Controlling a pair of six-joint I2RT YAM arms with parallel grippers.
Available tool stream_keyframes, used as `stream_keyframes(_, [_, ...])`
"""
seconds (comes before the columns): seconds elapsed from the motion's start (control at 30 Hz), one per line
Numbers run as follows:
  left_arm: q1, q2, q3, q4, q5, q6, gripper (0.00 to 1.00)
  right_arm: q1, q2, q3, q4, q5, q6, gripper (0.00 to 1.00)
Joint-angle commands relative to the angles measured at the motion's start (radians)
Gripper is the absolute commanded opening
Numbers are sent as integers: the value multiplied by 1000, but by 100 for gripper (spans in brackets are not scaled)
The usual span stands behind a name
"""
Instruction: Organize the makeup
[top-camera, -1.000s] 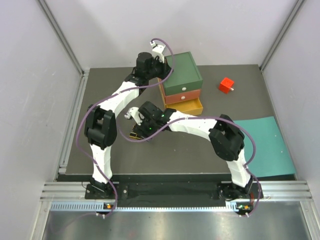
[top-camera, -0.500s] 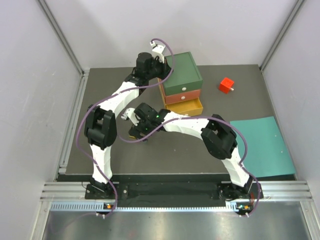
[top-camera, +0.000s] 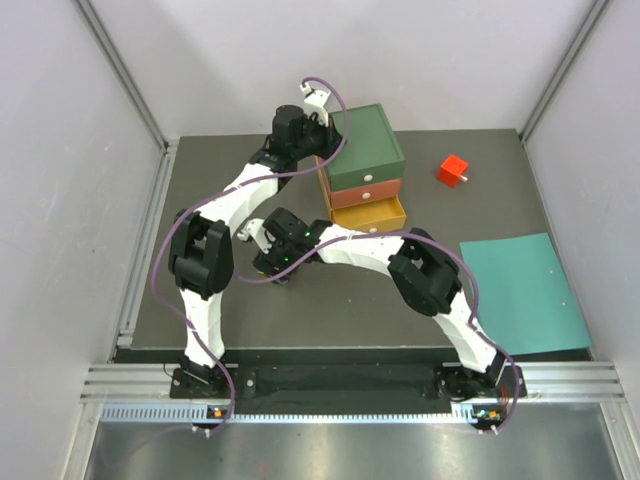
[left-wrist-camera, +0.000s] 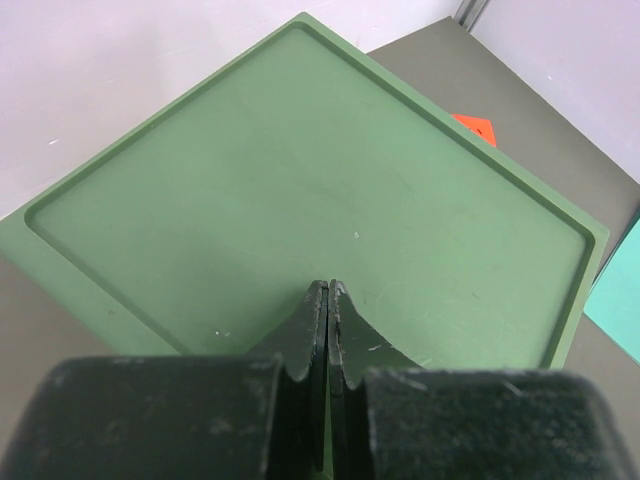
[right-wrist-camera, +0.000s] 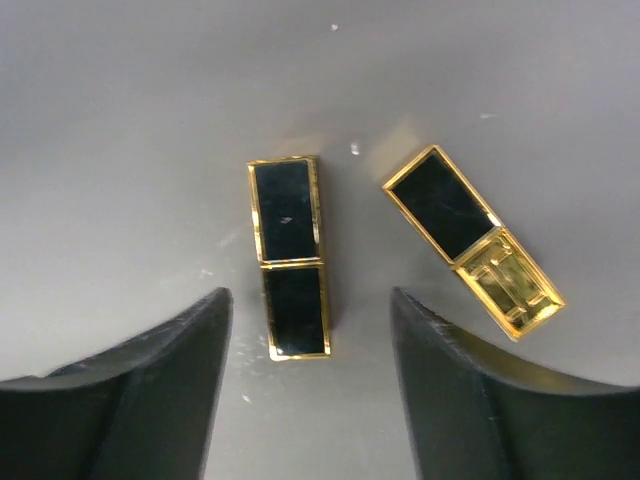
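Observation:
Two gold-black rectangular cases lie on the grey table in the right wrist view: one upright case (right-wrist-camera: 290, 256) between my fingers and one tilted case (right-wrist-camera: 472, 240) to its right. My right gripper (right-wrist-camera: 310, 300) is open, hovering over the near end of the upright case. In the top view this gripper (top-camera: 272, 262) hides the cases. My left gripper (left-wrist-camera: 329, 290) is shut and empty over the green top of the drawer box (left-wrist-camera: 310, 190); in the top view it is at the box's left side (top-camera: 318, 128). The other makeup is out of view.
The drawer box (top-camera: 365, 150) stands at the back with its yellow bottom drawer (top-camera: 380, 213) pulled open. A red cube (top-camera: 452, 170) sits to its right. A teal mat (top-camera: 522, 290) lies at the right edge. Walls enclose the table.
My right gripper has moved left and a little toward the back over the table. The left arm has not moved.

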Motion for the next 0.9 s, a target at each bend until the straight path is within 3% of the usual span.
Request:
stream_keyframes(0.0, [18,92,-97,-376,-44,21,0,7,14,33,26,-68,20,51])
stream_keyframes(0.13, [18,91,-102,-376,-47,21,0,3,21,41,12,-79,27,22])
stream_keyframes(0.3, [18,86,-103,-370,-54,23,0,1,23,38,-32,-54,8,0])
stream_keyframes(0.5, [18,91,-96,-370,-54,24,0,-9,-38,-49,-74,-19,-27,0])
stream_keyframes(0.87, [18,111,-77,-370,-52,23,0,-65,-313,-410,-85,18,-55,0])
